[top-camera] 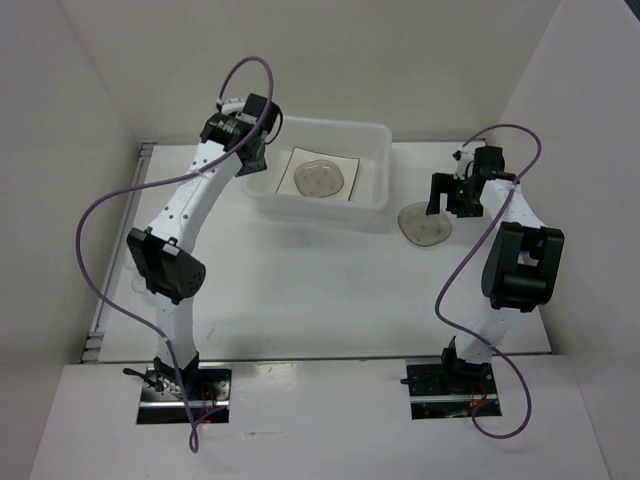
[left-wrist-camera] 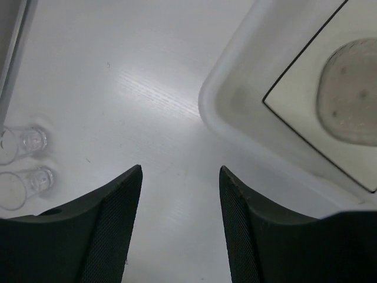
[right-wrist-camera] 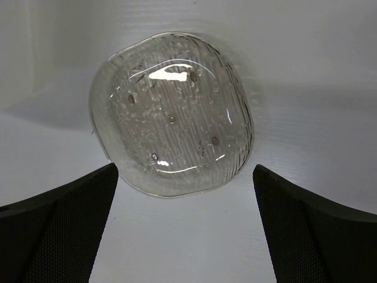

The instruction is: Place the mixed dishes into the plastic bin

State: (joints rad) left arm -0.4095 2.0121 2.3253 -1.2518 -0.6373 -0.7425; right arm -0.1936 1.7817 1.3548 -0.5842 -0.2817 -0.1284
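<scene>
The plastic bin (top-camera: pixel 372 135) stands at the back centre; in it lies the square white plate (top-camera: pixel 348 167) with one round greyish dish (top-camera: pixel 320 179) on it. The left wrist view shows the bin's corner (left-wrist-camera: pixel 215 106), plate (left-wrist-camera: pixel 294 100) and dish (left-wrist-camera: pixel 350 88). My left gripper (left-wrist-camera: pixel 179 171) is open and empty above the table just left of the bin. Two tiny clear cups (left-wrist-camera: pixel 26 141) (left-wrist-camera: pixel 26 184) stand upright to its left. The second round dish (top-camera: pixel 424 223) (right-wrist-camera: pixel 171 115) lies on the table right of the bin. My right gripper (right-wrist-camera: pixel 184 170) is open and empty, hovering just short of it.
White walls enclose the table on the left, back and right. A metal rail (top-camera: pixel 118 250) runs along the table's left edge, close to the cups. Purple cables loop off both arms.
</scene>
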